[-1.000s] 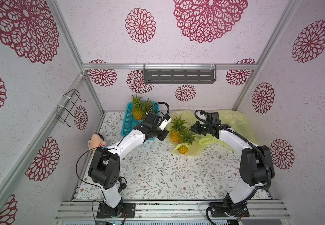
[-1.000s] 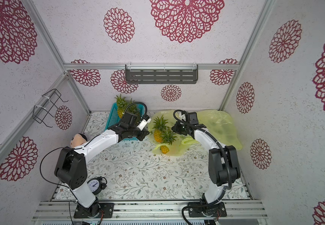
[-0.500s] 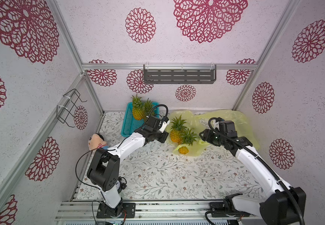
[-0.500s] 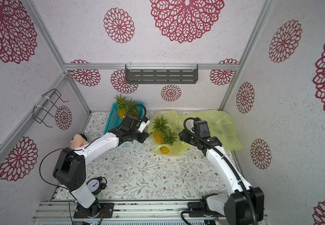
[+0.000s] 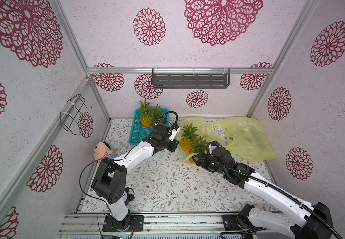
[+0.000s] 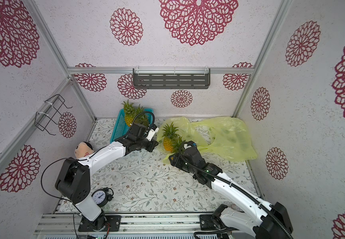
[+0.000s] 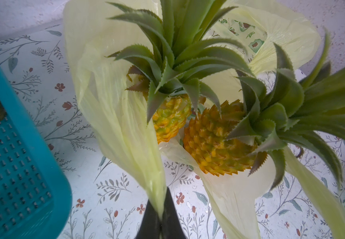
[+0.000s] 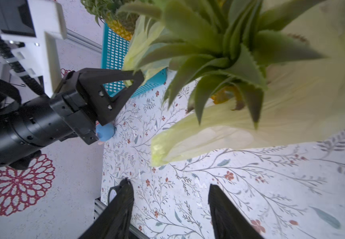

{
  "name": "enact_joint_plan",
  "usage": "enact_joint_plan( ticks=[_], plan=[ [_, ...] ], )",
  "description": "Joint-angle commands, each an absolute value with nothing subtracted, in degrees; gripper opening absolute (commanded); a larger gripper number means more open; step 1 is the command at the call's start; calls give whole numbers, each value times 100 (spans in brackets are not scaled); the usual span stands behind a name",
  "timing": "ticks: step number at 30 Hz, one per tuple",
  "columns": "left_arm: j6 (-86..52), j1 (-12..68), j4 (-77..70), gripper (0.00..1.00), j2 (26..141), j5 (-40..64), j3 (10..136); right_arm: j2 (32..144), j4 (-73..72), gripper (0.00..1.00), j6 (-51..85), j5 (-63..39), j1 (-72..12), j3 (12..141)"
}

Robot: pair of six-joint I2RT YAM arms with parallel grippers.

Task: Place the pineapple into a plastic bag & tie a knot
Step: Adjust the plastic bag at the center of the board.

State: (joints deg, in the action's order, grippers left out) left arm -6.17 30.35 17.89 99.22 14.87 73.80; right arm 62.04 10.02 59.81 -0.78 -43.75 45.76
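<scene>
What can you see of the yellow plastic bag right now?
The plastic bag is thin, pale yellow-green, see-through film with small green prints. It lies crumpled on the table at the back, on the right arm's side. Two pineapples stand upright in its open mouth, with their leaves sticking out. The left gripper is shut on one handle, pulling it up taut. The other handle droops loose in front of the open right gripper, which does not touch it.
</scene>
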Motion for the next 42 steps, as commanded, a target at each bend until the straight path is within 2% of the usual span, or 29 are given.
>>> enact_joint_plan(
  ticks=[1,12,19,21,23,25,30,34,42],
  plan=[
    [-606,3067,1740,0,9918,1609,7534,6439,-26,61,6571,444,-4551,4475],
    [-594,3068,1832,0,9887,1663,7515,7407,-690,56,6416,363,-4516,4624],
    [-589,3059,1892,0,9905,1641,7585,7638,-1058,36,6035,456,-4430,4666],
    [-594,3059,1911,0,9914,1635,7611,7640,-1072,26,5979,433,-4369,4673],
    [-609,3059,1950,0,9907,1617,7652,7569,-1055,8,5938,441,-4331,4652],
    [-610,3059,2005,0,9843,1627,7696,7396,-1021,0,5833,473,-4307,4628],
    [-773,3002,2156,0,9403,1774,7901,6539,-782,0,5379,633,-4084,4685],
    [-975,2899,2340,0,9028,1968,8267,5872,-304,0,4991,377,-3471,4967],
    [-980,2672,2984,0,8725,1728,9440,5831,1091,0,3786,-124,-2421,6599]
  ],
)
